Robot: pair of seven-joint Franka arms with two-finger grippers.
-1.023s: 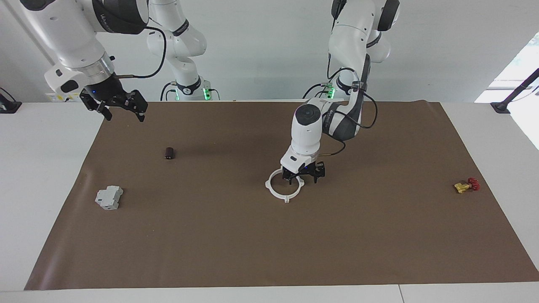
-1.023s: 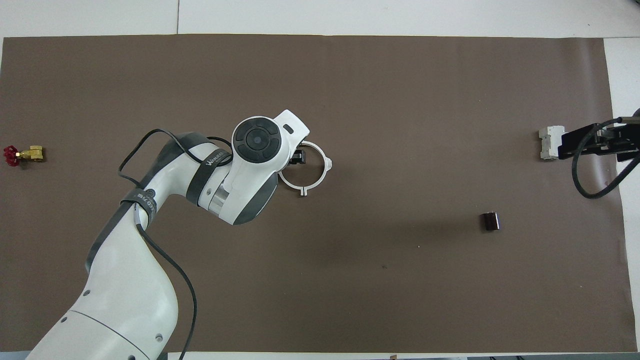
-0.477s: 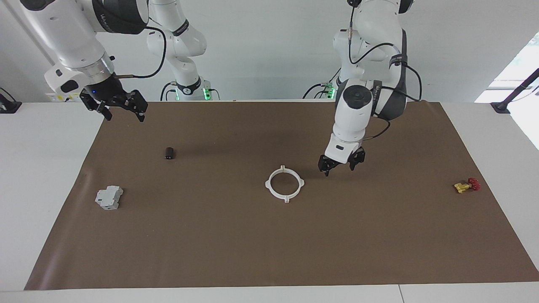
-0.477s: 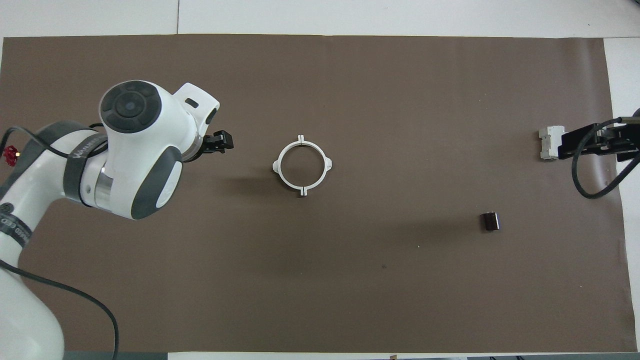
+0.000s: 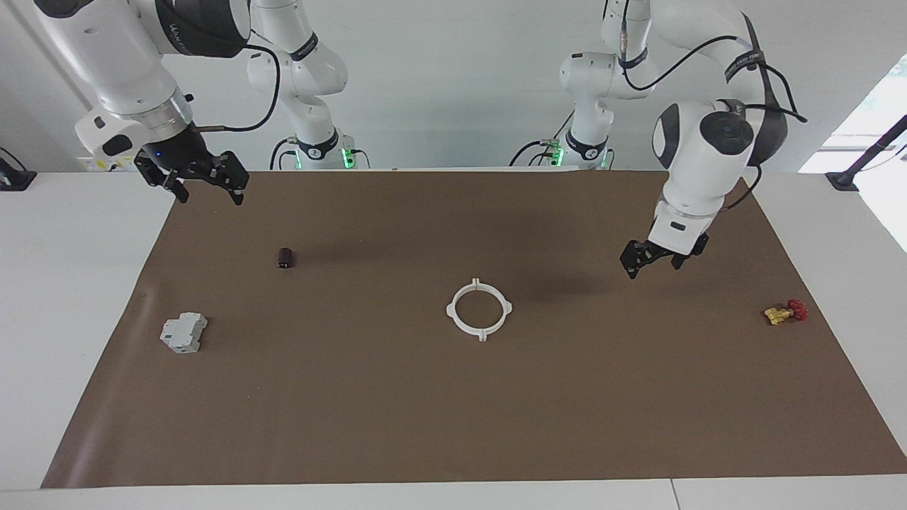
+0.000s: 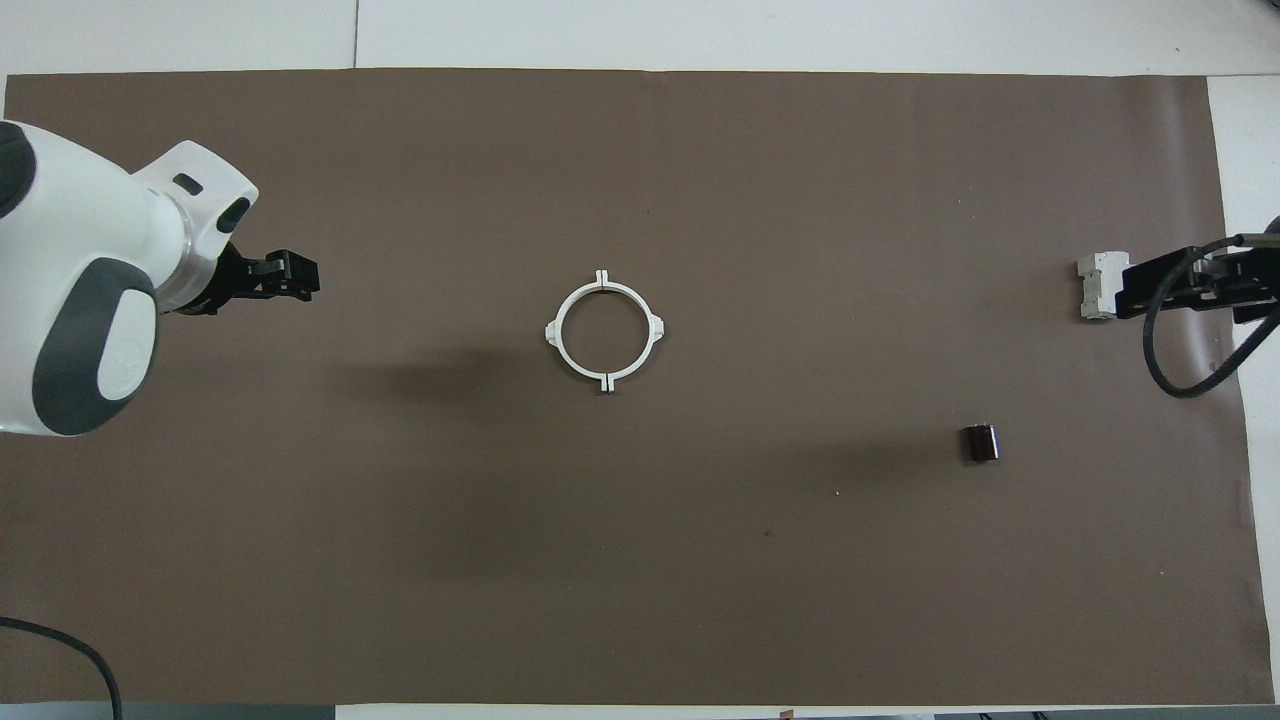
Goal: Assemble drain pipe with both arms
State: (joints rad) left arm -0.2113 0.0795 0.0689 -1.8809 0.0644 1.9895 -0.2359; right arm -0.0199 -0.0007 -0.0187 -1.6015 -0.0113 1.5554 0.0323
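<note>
The drain pipe (image 5: 451,309) lies flat on the brown mat as one closed white ring with four outer tabs, near the mat's middle. It also shows in the overhead view (image 6: 657,326). No gripper touches it. My left gripper (image 5: 652,263) is open and empty, raised over the mat between the ring and the left arm's end of the table. It shows in the overhead view (image 6: 290,285) too. My right gripper (image 5: 205,188) is open and empty. It waits raised over the mat's edge at the right arm's end (image 6: 1190,285).
A grey boxy block (image 5: 183,333) (image 6: 1097,285) and a small dark cylinder (image 5: 285,258) (image 6: 980,442) lie toward the right arm's end. A yellow-and-red valve (image 5: 785,312) lies toward the left arm's end. The brown mat (image 5: 453,425) covers the white table.
My left gripper has left the ring, risen and swung toward the left arm's end of the table. The ring has stayed in place. The right arm has not moved.
</note>
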